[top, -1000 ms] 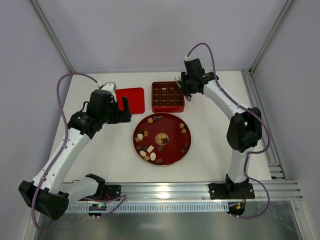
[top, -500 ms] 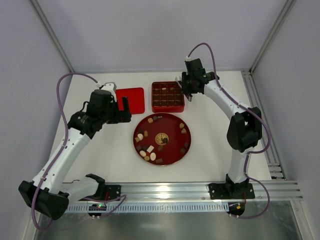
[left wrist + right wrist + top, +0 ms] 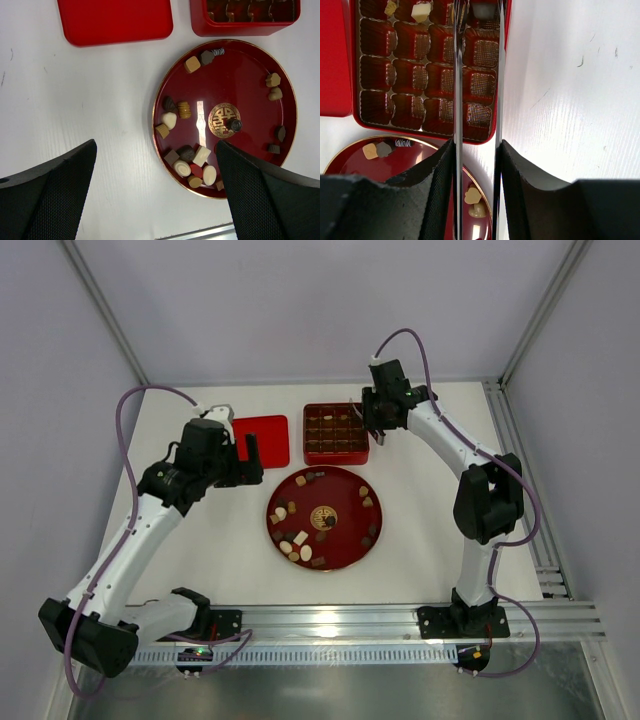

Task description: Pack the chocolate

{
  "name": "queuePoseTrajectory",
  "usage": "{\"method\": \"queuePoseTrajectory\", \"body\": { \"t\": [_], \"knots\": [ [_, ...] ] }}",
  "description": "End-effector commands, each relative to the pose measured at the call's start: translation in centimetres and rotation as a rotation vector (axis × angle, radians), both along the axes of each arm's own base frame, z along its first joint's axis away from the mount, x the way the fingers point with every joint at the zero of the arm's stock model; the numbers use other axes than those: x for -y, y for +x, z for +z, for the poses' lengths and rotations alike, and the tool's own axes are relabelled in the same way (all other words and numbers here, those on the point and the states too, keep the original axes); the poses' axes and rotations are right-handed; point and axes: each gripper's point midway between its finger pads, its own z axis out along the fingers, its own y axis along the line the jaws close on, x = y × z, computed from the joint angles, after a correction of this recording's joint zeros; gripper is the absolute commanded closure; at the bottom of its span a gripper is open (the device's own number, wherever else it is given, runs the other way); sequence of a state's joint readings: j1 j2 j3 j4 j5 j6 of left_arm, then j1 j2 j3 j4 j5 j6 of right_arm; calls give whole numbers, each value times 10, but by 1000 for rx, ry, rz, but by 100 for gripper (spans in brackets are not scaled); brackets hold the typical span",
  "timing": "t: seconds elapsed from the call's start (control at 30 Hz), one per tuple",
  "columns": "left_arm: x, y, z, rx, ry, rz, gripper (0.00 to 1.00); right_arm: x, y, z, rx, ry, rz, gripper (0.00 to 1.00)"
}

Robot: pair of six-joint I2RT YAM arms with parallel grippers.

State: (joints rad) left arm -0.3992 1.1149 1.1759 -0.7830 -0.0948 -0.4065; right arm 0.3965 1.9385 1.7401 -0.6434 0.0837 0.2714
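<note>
Under the right hand (image 3: 476, 141) lies the red box (image 3: 336, 455). Most of its cells in view hold only brown liners, with a cream piece (image 3: 422, 11) and a tan piece (image 3: 390, 7) in far cells. This hand is closed on metal tweezers (image 3: 457, 75); a dark piece (image 3: 482, 10) sits between their tips over the far right cell, but I cannot tell whether it is pinched. The round red plate (image 3: 240, 80), below the wide-open, empty left hand (image 3: 156, 142), carries the loose chocolate (image 3: 201, 155). The red lid (image 3: 115, 20) lies on the table (image 3: 75, 100) ahead of that hand.
</note>
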Motion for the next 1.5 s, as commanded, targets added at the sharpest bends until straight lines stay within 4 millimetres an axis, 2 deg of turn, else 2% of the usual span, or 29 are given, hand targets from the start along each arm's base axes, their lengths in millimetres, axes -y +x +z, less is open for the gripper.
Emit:
{"method": "queuePoseTrajectory", "body": {
  "t": [0.0,0.27,0.47,0.5,0.57,0.6,0.63,0.7,0.73,0.83,0.87,0.9,0.97,1.0,1.07,1.1,1.3,1.47],
  "knots": [
    [1,6,16,46,-1,-5,0,1,11,10,51,2,-4,57],
    [1,7,17,46,-4,-5,0,1,11,18,65,4,-5,57],
    [2,7,19,51,-9,-4,0,0,3,43,94,29,8,57],
    [3,7,20,50,-11,-6,0,0,-2,52,109,38,11,57],
    [2,6,22,56,-14,-4,0,-4,-11,58,109,50,27,57],
    [2,6,23,59,-15,-4,0,-5,-18,55,100,49,36,57],
    [2,6,23,57,-15,-4,0,-11,-27,67,124,54,51,57],
    [2,6,26,62,-20,-4,0,-16,-43,63,112,45,69,57],
    [3,5,27,63,-22,-4,0,-25,-56,76,136,62,94,57],
    [2,4,30,70,-26,-1,0,-38,-88,65,112,65,131,57],
    [1,4,31,71,-27,1,0,-51,-106,75,138,76,165,57],
    [2,3,32,71,-29,1,0,-56,-119,63,115,68,183,57],
    [1,3,35,77,-34,2,0,-77,-148,66,114,90,238,57],
    [2,2,37,82,-39,3,0,-83,-160,57,94,89,260,57],
    [1,2,38,81,-41,4,0,-96,-175,56,79,118,286,57],
    [2,2,39,85,-42,2,0,-107,-189,52,70,117,323,57],
    [2,0,41,84,-52,4,0,-138,-225,35,17,104,409,58],
    [-1,-2,42,89,-42,11,0,-147,-235,22,-12,95,434,58]
  ]
}}
